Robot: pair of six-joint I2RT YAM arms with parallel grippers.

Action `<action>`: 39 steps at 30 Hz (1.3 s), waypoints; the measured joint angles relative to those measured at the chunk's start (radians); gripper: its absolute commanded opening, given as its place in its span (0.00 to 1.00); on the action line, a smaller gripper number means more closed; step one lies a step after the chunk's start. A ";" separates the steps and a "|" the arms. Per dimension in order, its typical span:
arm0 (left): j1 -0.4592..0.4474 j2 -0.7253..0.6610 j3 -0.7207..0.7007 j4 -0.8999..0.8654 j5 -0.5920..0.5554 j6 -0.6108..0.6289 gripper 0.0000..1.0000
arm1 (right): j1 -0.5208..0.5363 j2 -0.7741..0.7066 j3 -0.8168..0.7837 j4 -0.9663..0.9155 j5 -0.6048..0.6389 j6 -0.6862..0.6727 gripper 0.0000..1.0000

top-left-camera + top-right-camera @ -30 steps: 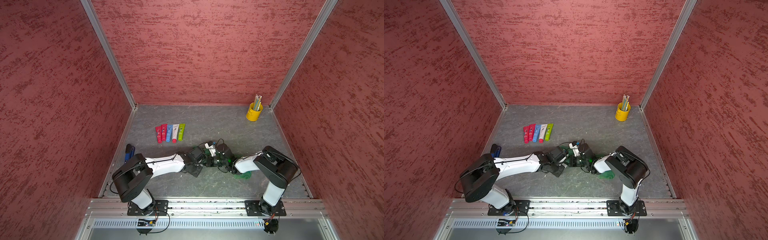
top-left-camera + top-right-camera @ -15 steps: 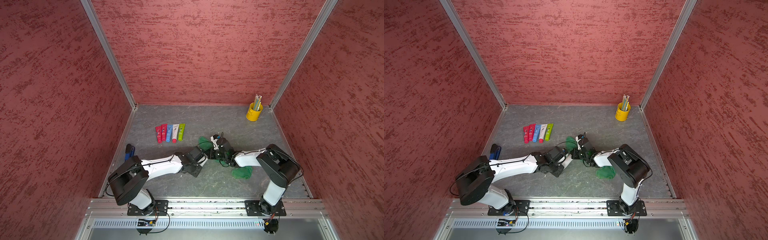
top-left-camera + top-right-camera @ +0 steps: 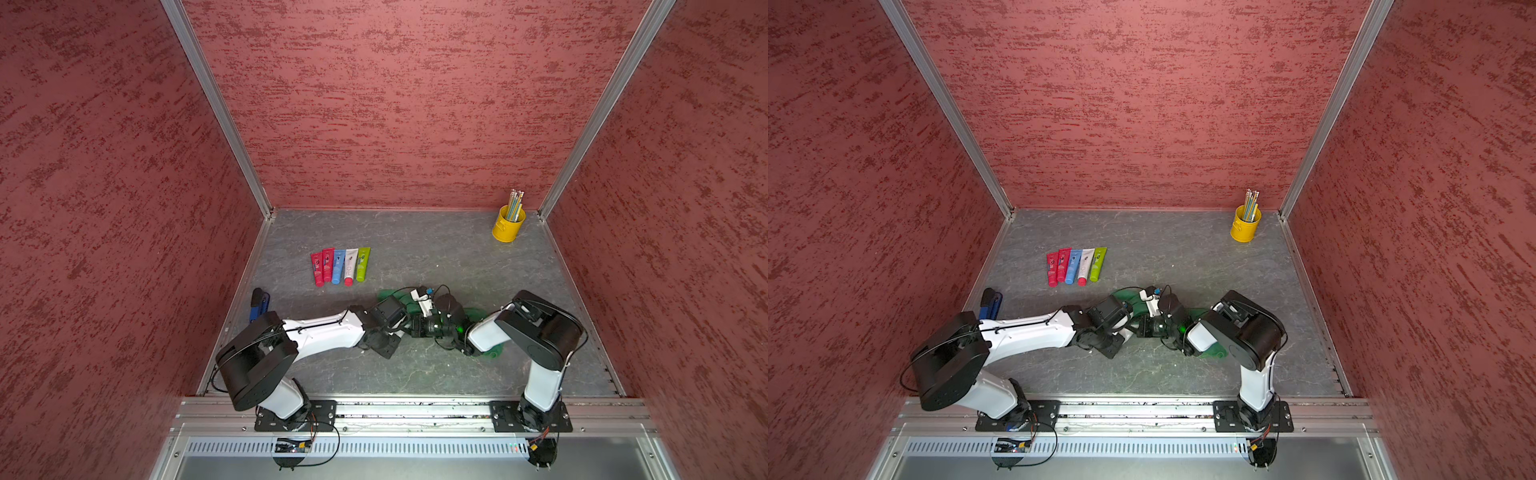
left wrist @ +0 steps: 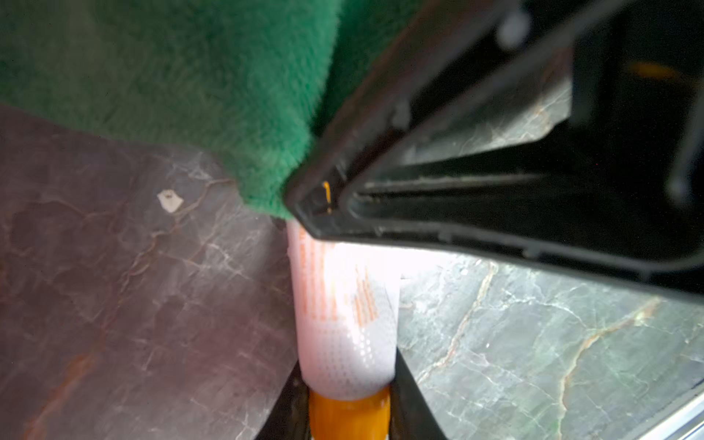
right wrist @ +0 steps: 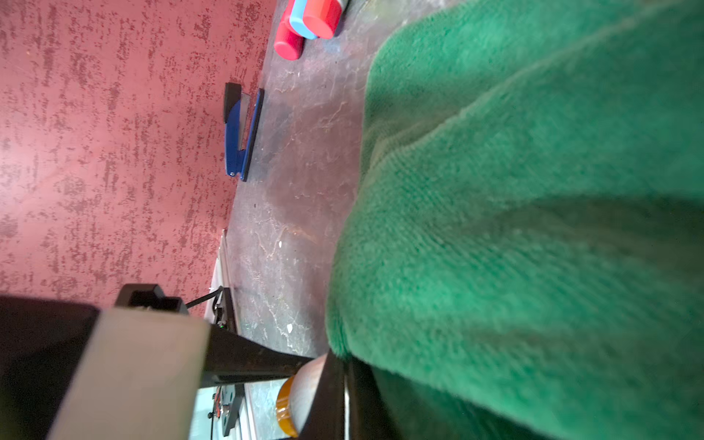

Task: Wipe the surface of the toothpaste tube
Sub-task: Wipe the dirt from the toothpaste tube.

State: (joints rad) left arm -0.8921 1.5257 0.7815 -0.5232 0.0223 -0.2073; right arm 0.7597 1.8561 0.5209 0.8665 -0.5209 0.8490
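The toothpaste tube [image 4: 344, 324] is white with orange print and an orange cap [image 4: 348, 417]. My left gripper [image 4: 348, 400] is shut on its cap end, one black finger [image 4: 411, 404] on each side. My right gripper [image 5: 344, 400] is shut on a green cloth [image 5: 533, 228] and lies against the tube [image 5: 304, 388] near the cap. The cloth [image 4: 183, 84] hangs over the tube's far end. In both top views the left gripper [image 3: 406, 327] and the right gripper [image 3: 417, 325] meet mid-table, with the cloth [image 3: 386, 296] behind them; the wrists hide the tube.
Several coloured tubes [image 3: 340, 266] lie in a row at the back left. A blue stapler [image 3: 259, 303] rests by the left wall. A yellow cup of pencils [image 3: 509, 224] stands in the back right corner. Red walls close three sides.
Half a second ago my right gripper and the cloth were farther back along the tube. They have come back toward the left gripper, close to where they were a second ago.
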 measured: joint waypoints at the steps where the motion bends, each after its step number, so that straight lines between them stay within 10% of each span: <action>1: 0.000 0.000 0.000 0.000 0.001 0.000 0.08 | 0.000 -0.009 -0.003 -0.010 0.005 -0.003 0.00; 11: 0.000 -0.010 0.000 0.053 -0.011 0.000 0.07 | -0.060 -0.159 0.050 -0.369 0.140 -0.135 0.07; 39: 0.000 -0.026 -0.006 0.069 -0.023 0.000 0.07 | -0.088 -0.350 0.011 -0.435 0.238 -0.249 0.48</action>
State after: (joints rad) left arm -0.8921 1.4998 0.7753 -0.4545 -0.0010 -0.2077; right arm 0.6720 1.5063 0.5320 0.4320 -0.2829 0.5995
